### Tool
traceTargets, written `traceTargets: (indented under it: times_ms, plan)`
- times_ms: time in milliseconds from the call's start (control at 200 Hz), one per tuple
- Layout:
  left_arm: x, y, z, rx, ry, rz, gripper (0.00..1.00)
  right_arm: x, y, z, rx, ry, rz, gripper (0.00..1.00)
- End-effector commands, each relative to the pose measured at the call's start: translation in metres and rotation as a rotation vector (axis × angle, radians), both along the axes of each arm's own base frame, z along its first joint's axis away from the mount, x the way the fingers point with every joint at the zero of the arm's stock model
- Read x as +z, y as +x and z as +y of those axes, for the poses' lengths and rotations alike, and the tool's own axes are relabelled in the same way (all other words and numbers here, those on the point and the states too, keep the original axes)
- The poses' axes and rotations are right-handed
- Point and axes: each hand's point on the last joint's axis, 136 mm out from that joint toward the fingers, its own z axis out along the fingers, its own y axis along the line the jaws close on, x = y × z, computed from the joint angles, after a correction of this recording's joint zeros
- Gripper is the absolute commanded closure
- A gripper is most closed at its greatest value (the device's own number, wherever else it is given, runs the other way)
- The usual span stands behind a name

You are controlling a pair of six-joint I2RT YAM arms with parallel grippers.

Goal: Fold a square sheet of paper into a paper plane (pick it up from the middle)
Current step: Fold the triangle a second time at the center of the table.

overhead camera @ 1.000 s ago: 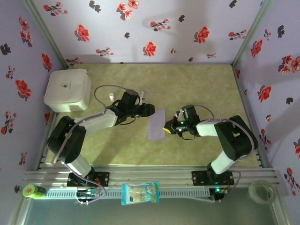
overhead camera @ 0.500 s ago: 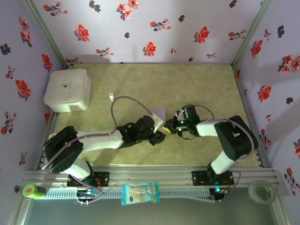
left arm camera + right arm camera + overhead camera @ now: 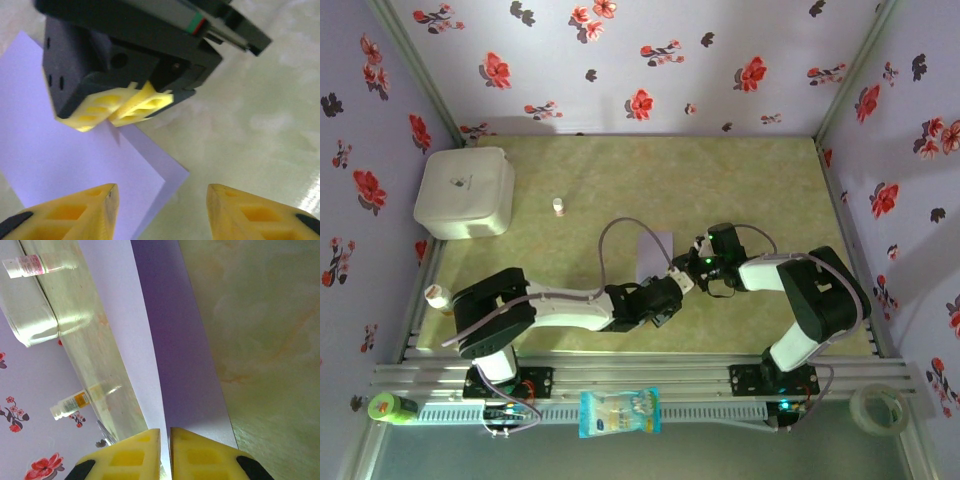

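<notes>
Top external view: at the far left of the green counter [image 3: 740, 180] stands a white box [image 3: 463, 192], with a small bottle [image 3: 558, 206] just to its right. The left arm reaches low across the counter toward the middle, where the lilac sheet of paper [image 3: 653, 252] lies flat, well apart from the box. In the left wrist view, the left gripper [image 3: 161, 195] hovers over the sheet's near corner with its yellow fingers [image 3: 75, 215] spread wide; nothing sits between them and they touch nothing. Just ahead of it, at the sheet's right edge, the right gripper [image 3: 116, 112] has its fingers pressed together, pinching that edge of the paper. The sheet shows a lighter upper layer over a darker lower one along that side. In the right wrist view the paper's edge runs down into the thin slit between the closed fingers [image 3: 130, 457], and the marbled counter lies bare to the right.
</notes>
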Motion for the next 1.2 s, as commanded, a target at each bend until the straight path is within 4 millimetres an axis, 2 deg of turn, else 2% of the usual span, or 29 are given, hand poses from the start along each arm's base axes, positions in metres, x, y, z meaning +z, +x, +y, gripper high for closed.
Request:
traceTargets:
  times_ms: [0,190,430,635,885,1190]
  plan:
    - [0.004,0.012,-0.001,0.023,0.045,-0.071,0.51,0.004,0.001,0.002,0.004,0.017,0.003,0.87]
    - [0.002,0.015,-0.004,0.017,0.050,-0.086,0.56,0.004,0.001,0.002,0.006,0.017,0.005,0.87]
    - [-0.003,0.016,-0.003,0.019,0.068,-0.084,0.75,0.004,0.001,0.001,0.005,0.015,0.006,0.86]
    - [0.000,0.017,0.000,0.026,0.060,-0.084,0.83,0.003,0.001,0.001,0.004,0.013,0.005,0.85]
    - [0.004,0.019,0.000,0.034,0.046,-0.074,1.00,0.005,0.002,0.001,0.002,0.013,0.001,0.84]
    - [0.008,0.021,0.006,0.035,-0.030,0.002,1.00,0.003,0.003,0.000,-0.003,0.005,0.001,0.83]
